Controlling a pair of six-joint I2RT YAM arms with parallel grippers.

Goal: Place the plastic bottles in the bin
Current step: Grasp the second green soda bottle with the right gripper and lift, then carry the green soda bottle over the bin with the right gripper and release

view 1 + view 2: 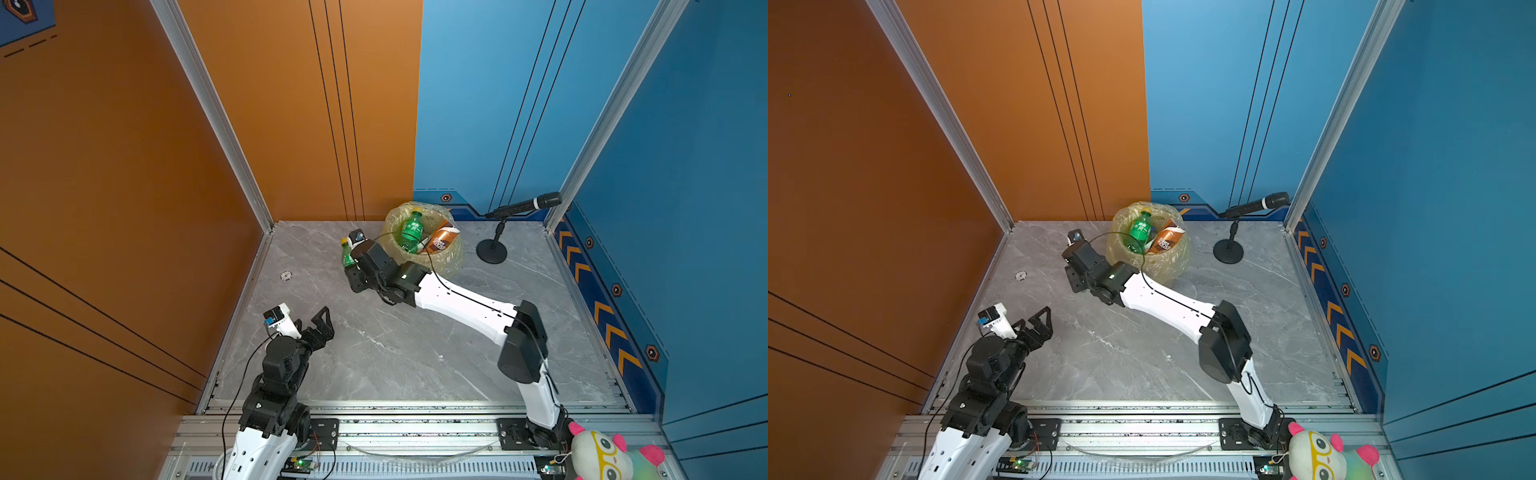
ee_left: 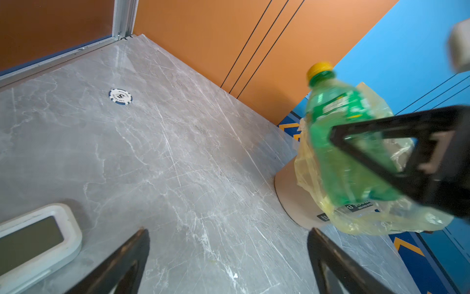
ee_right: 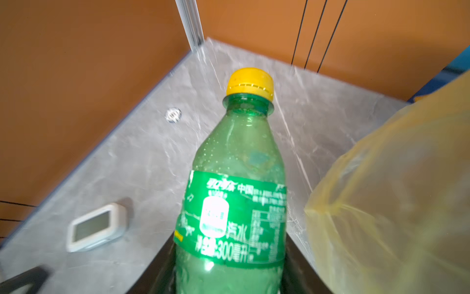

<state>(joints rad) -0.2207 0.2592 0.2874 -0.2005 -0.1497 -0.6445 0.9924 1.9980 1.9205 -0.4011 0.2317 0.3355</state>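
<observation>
My right gripper (image 3: 230, 252) is shut on a green plastic bottle (image 3: 236, 191) with a yellow cap (image 3: 250, 81), gripping its lower body. This bottle (image 1: 347, 254) stands roughly upright just left of the bin (image 1: 451, 259), a beige wastebasket lined with a yellow bag. In the left wrist view the same bottle (image 2: 338, 142) shows in front of the bin (image 2: 292, 201). Inside the bin lie another green bottle (image 1: 411, 230) and a brown-and-white one (image 1: 442, 241). My left gripper (image 1: 322, 322) stays open and empty near the table's left front.
A poker chip (image 1: 286, 275) lies near the left wall. A white device with a screen (image 3: 96, 227) rests on the table by my left gripper (image 2: 229, 231). A microphone on a round stand (image 1: 492, 251) is right of the bin. A plush toy (image 1: 602, 453) sits at the front right rail.
</observation>
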